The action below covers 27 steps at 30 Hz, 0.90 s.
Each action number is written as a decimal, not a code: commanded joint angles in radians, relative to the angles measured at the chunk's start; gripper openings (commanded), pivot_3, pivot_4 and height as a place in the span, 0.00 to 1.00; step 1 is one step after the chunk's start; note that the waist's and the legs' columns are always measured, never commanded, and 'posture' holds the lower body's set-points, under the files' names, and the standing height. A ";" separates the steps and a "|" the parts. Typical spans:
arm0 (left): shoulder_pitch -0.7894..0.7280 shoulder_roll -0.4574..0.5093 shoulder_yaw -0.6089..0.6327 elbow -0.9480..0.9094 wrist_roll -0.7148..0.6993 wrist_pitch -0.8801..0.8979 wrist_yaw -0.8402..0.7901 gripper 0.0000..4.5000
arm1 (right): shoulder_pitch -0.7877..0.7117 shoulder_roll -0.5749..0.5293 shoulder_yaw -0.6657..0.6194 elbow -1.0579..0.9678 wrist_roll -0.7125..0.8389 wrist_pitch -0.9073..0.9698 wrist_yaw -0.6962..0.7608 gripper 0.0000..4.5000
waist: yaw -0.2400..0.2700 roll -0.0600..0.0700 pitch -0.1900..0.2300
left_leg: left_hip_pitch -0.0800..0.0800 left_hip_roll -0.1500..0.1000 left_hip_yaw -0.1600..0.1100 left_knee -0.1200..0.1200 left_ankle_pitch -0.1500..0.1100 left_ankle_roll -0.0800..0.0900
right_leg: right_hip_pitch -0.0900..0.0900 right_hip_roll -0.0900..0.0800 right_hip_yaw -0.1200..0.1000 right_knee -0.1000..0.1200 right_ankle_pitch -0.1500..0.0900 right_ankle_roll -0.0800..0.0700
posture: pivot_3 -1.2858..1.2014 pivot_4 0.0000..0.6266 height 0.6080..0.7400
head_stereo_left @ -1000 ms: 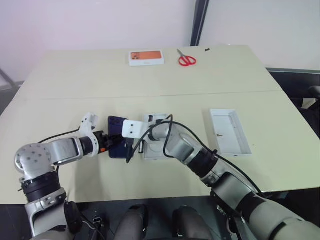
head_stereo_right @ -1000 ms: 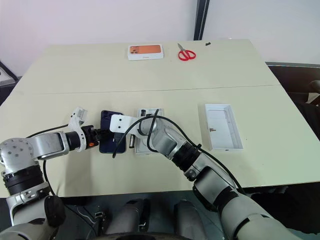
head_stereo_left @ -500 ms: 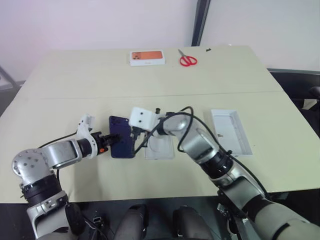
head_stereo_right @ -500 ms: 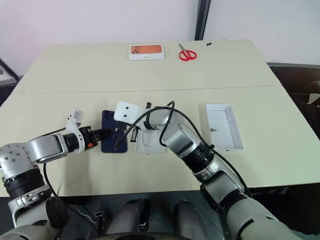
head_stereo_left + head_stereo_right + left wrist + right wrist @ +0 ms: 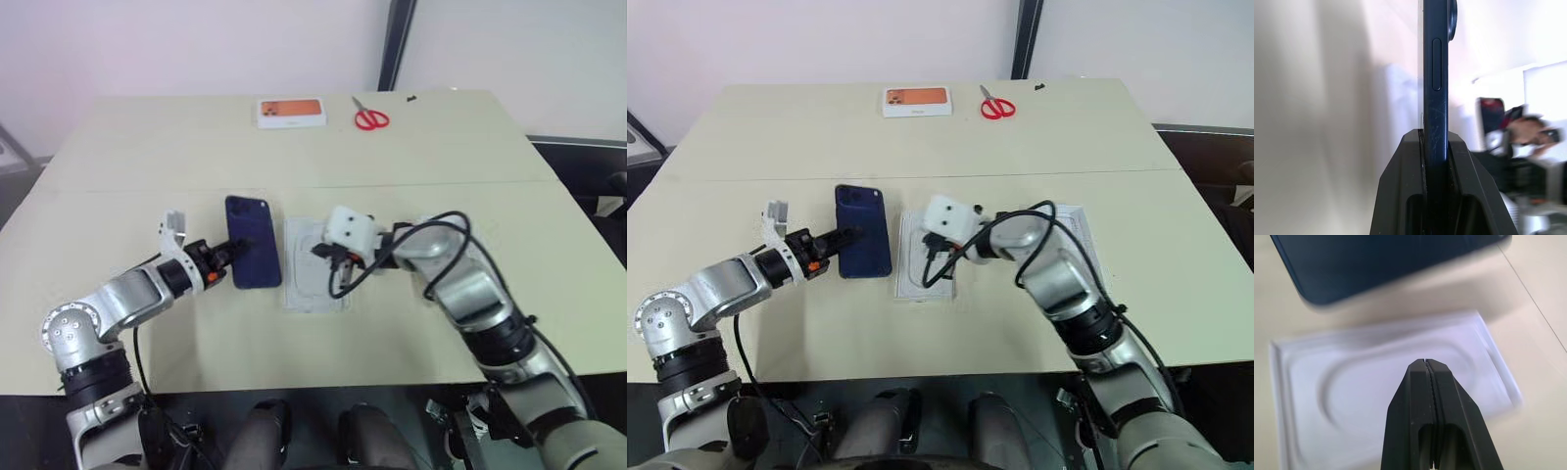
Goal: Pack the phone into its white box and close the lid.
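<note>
The left gripper is clamped on the phone, held up. The right gripper, pressed together and empty, hovers over the white insert beside it. Scissors lie far beyond.

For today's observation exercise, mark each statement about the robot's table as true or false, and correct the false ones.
1. The left gripper is clamped on the phone's edge. True.
2. The right gripper has its fingers spread wide. False: they are pressed together, holding nothing.
3. Red-handled scissors lie at the table's far side. True.
4. The phone already rests in the flat white insert. False: it is held up beside the insert.
</note>
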 commanded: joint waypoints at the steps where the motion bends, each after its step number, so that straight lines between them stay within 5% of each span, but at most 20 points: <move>1: 0.013 -0.006 -0.134 -0.067 -0.136 -0.117 0.085 0.00 | 0.022 -0.047 -0.056 -0.031 0.033 -0.024 0.000 0.00 | -0.002 0.000 0.000 | 0.000 0.000 0.000 0.000 0.000 0.000 | 0.000 0.000 0.000 0.000 0.000 0.000 | 0.52 0.24 1.00; 9: 0.021 -0.053 -0.352 -0.046 -0.114 -0.248 0.141 0.00 | 0.108 -0.137 -0.095 -0.033 0.053 -0.033 -0.015 0.00 | -0.002 0.000 0.000 | 0.000 0.000 0.001 0.000 0.000 0.000 | 0.000 0.001 0.001 0.000 0.000 0.000 | 0.52 0.24 1.00; 27: -0.075 0.001 -0.425 0.090 0.008 -0.248 0.002 0.00 | 0.243 -0.157 -0.169 -0.120 0.246 -0.120 0.033 0.00 | 0.000 0.000 0.000 | 0.000 0.000 0.001 0.001 0.000 0.000 | 0.001 0.001 0.000 0.000 0.000 0.000 | 0.52 0.24 1.00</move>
